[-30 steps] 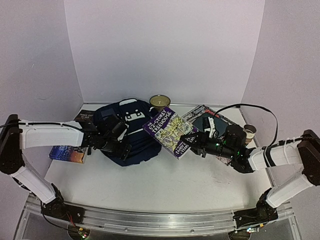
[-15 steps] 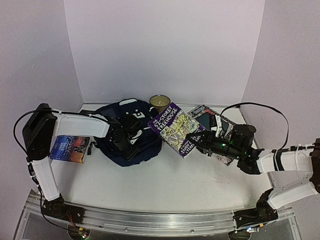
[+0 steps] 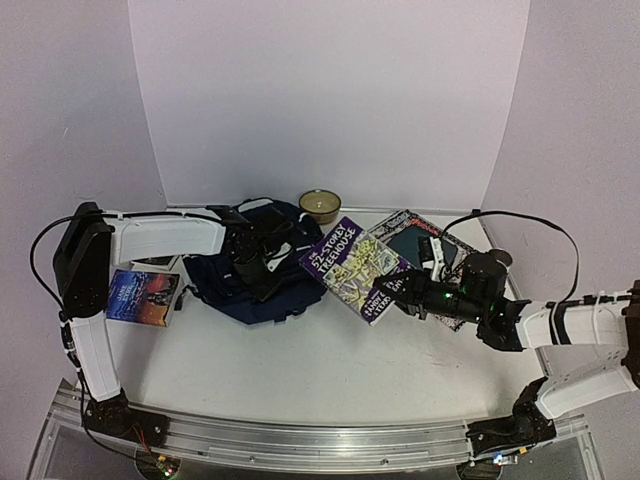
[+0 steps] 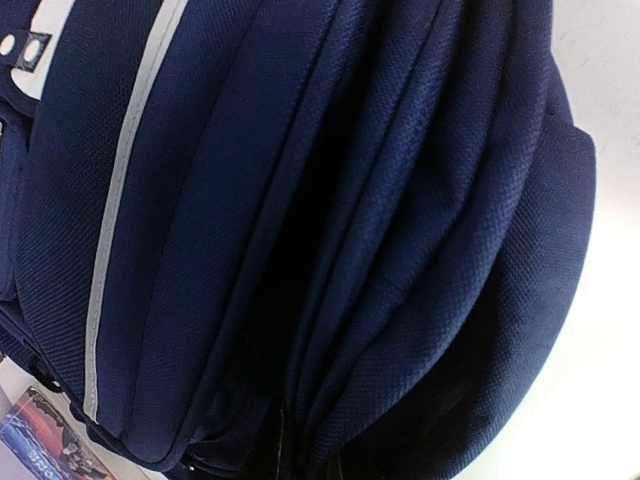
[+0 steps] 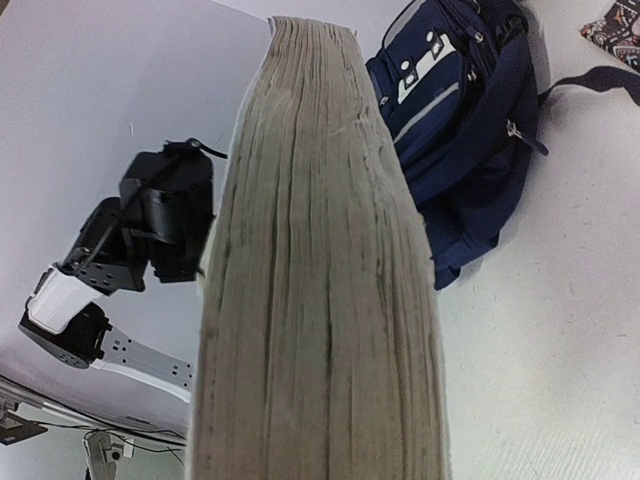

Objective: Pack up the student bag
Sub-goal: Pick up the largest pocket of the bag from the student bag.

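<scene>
- White table, a bit scuffed, with pale lilac walls on three sides. A metal rail runs along the near edge, where the arm bases bolt on.
- The student bag lies left of centre, toward the far wall, a slumped navy heap. The left gripper is down on top of it.
- Left fingers are pressed together. My left wrist view is mostly navy folds with just the fingertips in frame, so I can't tell if any fabric is pinched.
- The right gripper is clamped on the right edge of a purple paperback. The book is held tilted off the table, just right of the student bag.
- The right wrist view is mostly the paperback's page edge, so the fingers are hidden behind it. The student bag shows past it at the upper right.
- A round bowl sits by the far wall behind the bag. I can't make out what's in it.
- A patterned placemat with a dark teal plate on it lies flat on the right, half covered by the paperback and the right arm.
- A blue book lies flat on the left, beside the left arm. The cover is too small to read.
</scene>
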### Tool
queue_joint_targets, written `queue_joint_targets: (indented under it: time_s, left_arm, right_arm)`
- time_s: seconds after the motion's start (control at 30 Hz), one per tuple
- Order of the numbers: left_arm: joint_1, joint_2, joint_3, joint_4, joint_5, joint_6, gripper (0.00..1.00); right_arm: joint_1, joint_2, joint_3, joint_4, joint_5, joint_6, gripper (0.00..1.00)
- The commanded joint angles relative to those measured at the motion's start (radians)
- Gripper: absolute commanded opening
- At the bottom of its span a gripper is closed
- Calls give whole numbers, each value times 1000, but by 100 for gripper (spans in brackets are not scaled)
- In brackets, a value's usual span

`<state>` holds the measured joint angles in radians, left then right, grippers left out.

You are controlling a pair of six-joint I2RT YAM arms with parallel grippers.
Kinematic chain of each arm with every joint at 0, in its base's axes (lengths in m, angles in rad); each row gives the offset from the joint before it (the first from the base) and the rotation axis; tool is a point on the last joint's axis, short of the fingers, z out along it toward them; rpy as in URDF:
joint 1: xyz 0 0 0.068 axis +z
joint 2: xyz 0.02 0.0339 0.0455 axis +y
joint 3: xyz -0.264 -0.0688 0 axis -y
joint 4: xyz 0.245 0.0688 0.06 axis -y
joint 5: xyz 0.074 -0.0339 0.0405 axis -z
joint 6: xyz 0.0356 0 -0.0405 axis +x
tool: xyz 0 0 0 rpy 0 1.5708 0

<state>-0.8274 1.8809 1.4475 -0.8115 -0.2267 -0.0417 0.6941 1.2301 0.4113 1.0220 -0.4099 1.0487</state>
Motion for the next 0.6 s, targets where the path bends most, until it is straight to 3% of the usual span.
queue_joint_targets:
  time_s: [0.0, 0.17, 0.57]
  left_arm:
    - [-37, -26, 133, -28, 77, -98, 0]
    - [-91, 11, 197, -34, 174, -199, 1]
    - [-156, 133, 116, -12, 38, -245, 34]
  right_arm:
    - [-5, -20, -8, 99, -40, 21, 0]
    - [3, 8, -32, 108, -60, 44, 0]
    - [4, -89, -148, 24, 26, 37, 0]
